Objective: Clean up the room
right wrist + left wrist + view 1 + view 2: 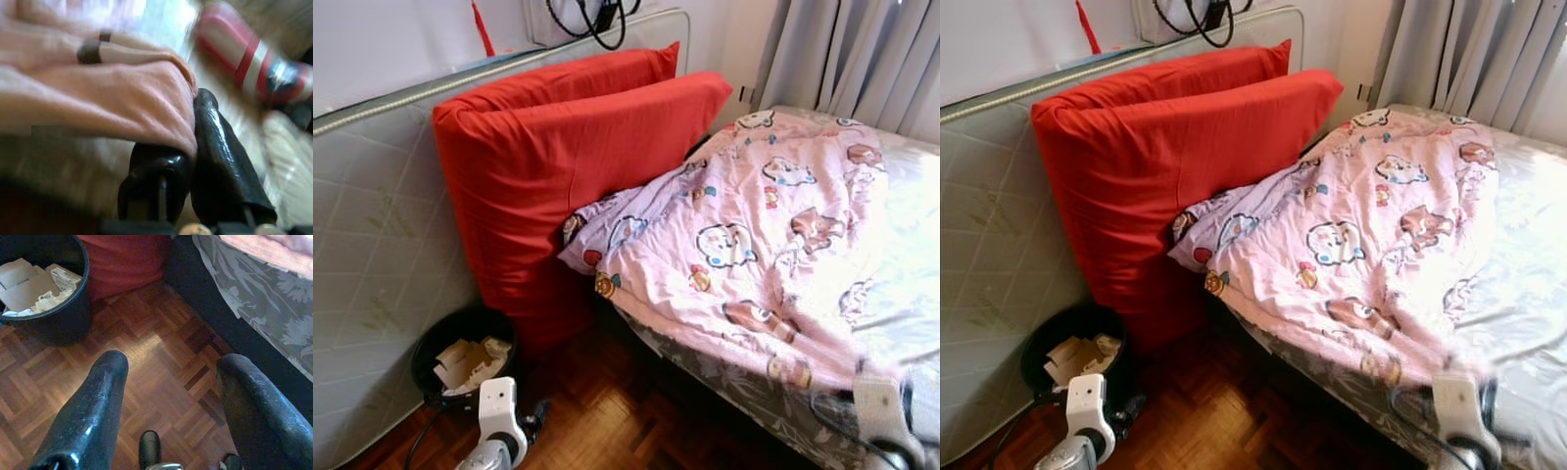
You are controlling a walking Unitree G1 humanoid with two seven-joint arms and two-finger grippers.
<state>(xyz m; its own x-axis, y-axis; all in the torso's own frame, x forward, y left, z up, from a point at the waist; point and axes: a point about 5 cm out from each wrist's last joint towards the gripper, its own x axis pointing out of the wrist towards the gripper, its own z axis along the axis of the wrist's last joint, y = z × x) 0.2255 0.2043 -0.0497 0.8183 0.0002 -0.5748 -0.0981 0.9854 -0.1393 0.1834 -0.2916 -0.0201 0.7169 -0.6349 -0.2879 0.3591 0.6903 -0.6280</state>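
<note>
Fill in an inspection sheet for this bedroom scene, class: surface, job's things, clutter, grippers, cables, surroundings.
Surface: bed with a rumpled pink quilt; parquet floor.
Job's things: quilt edge pinched by the right gripper.
Clutter: black bin holding cardboard scraps; red cushions leaning on an upright mattress.
Grippers: left gripper open over the floor; right shut on the quilt.
Cables: black loops on the wall.
Surroundings: grey curtains.

I can't read any text, label, brand or number here. The pink blanket (754,235) carries cartoon animal prints but no lettering I can make out, and the cardboard scraps in the black bin (429,364) show no legible print.
</note>
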